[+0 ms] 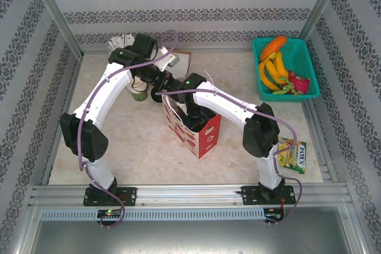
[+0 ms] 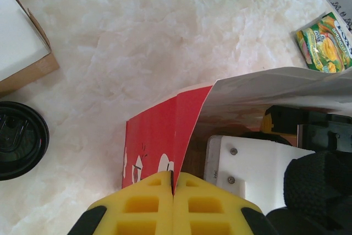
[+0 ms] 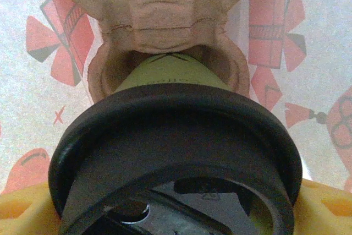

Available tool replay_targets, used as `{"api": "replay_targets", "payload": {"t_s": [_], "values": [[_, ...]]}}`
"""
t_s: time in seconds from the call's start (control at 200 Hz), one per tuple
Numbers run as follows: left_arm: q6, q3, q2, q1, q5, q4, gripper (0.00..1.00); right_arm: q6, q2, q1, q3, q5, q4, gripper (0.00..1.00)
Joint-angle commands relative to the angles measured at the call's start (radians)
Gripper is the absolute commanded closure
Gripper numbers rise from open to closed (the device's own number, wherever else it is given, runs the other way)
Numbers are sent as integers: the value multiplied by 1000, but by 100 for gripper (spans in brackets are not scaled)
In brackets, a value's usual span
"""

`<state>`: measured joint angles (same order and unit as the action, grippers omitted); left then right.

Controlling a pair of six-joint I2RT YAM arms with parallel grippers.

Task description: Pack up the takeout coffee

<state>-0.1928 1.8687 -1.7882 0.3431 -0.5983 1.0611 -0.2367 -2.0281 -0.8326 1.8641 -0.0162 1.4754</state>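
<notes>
One takeout coffee clamped in right hand, left hand pinching bag

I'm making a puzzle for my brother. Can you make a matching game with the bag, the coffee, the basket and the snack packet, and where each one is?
Things:
1 bag
2 coffee
3 basket
4 snack packet

Places:
A far right corner of the table, fruit inside
B between the right fingers
C by the right arm's base
D edge pinched by the left fingers

Pairs: 1-D, 2-B, 3-A, 4-C.
</notes>
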Motion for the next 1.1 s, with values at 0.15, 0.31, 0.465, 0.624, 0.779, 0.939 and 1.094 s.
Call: {"api": "replay_targets", "payload": {"t_s": [0.15,0.31,0.465,0.624,0.779,0.939,1.094], "values": [[-1,17,-25,-1,-5,26,100,-16,-21,13,8,18,22,52],[0,17,-25,-1,-6,23,100,-19,-21,15,-5,17,11,52],[1,16,-25,-1,-8,22,100,-19,-22,15,-14,18,-9,52],[1,17,-23,-1,-7,25,100,-17,-27,16,-21,12,-28,52],[0,18,-22,0,-5,26,100,-15,-35,18,-33,9,-42,52],[1,18,-23,-1,-4,27,100,-15,-37,18,-48,7,-57,53],[1,18,-22,0,-5,28,100,-15,-42,18,-61,10,-65,53]]}}
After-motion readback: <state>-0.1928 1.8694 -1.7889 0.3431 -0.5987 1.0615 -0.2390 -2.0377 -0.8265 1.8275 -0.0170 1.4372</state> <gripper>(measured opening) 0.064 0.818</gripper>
